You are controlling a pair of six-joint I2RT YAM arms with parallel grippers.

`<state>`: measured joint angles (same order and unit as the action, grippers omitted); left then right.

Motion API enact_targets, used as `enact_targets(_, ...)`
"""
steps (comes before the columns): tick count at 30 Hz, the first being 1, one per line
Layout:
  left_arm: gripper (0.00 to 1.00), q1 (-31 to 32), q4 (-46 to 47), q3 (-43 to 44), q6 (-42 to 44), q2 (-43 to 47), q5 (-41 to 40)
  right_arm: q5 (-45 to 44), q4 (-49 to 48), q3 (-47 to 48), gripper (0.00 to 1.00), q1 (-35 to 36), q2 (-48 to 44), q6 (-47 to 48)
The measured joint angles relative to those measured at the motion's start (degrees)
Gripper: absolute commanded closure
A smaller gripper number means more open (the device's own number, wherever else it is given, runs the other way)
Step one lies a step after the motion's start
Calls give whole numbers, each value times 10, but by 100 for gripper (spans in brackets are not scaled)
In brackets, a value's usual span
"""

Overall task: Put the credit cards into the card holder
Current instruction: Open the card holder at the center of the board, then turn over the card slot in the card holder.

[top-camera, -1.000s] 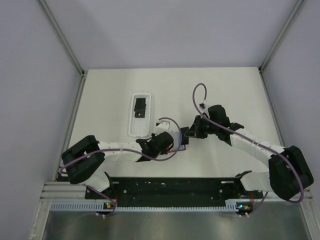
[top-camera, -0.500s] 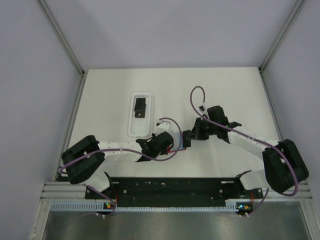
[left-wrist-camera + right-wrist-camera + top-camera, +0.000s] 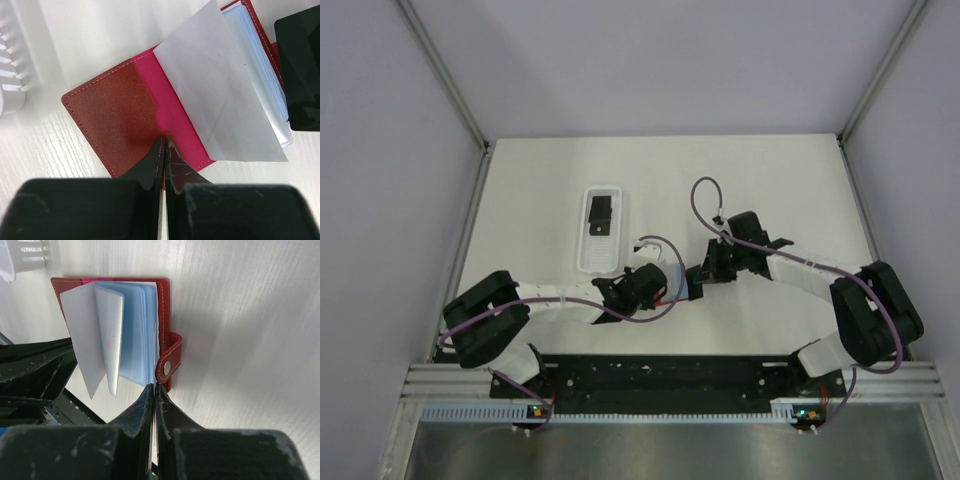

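Top view: the credit cards (image 3: 603, 215) lie in the white tray (image 3: 585, 262), left of the tabletop's (image 3: 790, 180) centre, long axis running from near edge to far edge. The card holder (image 3: 678, 290) sits just right of the tray and closer to the near edge, between the left gripper (image 3: 665, 287) and the right gripper (image 3: 698, 276). Cards lie far-left of both; the left arm is nearer.

Left wrist: left gripper (image 3: 165, 150) is clenched on the near edge of the card holder's (image 3: 115, 110) red cover. The holder is open, a white leaf (image 3: 215, 90) standing up.

Right wrist: right gripper (image 3: 154, 389) is closed, tips at the holder's (image 3: 162, 315) edge beside the closure tab (image 3: 169, 365). Can't tell if a leaf is pinched.
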<state>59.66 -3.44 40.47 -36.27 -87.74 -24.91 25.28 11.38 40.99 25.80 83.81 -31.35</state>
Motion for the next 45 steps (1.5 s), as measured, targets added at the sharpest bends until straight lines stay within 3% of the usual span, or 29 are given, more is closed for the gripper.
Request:
enact_targets(18, 100, 0, 1, 0, 3, 0, 0, 20, -11, 0, 100, 0, 22, 0)
enact_targets(45, 100, 0, 1, 0, 4, 0, 2, -7, 7, 5, 100, 0, -33, -5)
